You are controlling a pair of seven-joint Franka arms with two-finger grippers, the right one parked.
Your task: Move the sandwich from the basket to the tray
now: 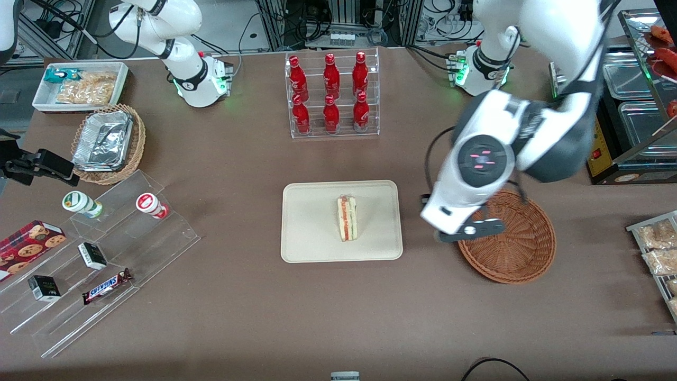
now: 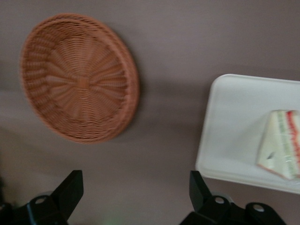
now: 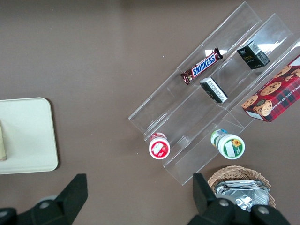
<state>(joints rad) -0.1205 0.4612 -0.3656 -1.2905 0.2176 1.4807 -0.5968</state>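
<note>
Nearest the front camera on our desk stand the clear stepped shelves (image 1: 100,264), toward the parked arm's end, carrying a Snickers bar (image 1: 107,286), small dark boxes and two capped cups.

Next comes the tray (image 1: 307,233), mid-desk, with the sandwich (image 1: 347,218) already lying on it, at about its middle. Its long axis runs from the tray's near edge toward its farther one, the red and green filling line showing on top.

Beside the tray, toward the working arm's end, the basket (image 1: 521,254) sits empty; we see only bare weave in the wrist view (image 2: 79,77).

Our gripper (image 1: 468,231) hangs above the desk between tray and basket, overlapping the basket's rim in the front view, its fingers (image 2: 70,190) spread wide and holding nothing. The sandwich lies sideways from it, toward the parked arm's end, well apart from the fingertips.

We judge the placing done, so what remains is only to lift clear; nothing further needs grasping.

Farther off, a clear rack of red bottles (image 1: 332,92) stands at mid-desk, and a tan wicker basket holding foil containers (image 1: 106,140) and a white bin of snack packets (image 1: 79,84) sit toward the parked arm's end.
</note>
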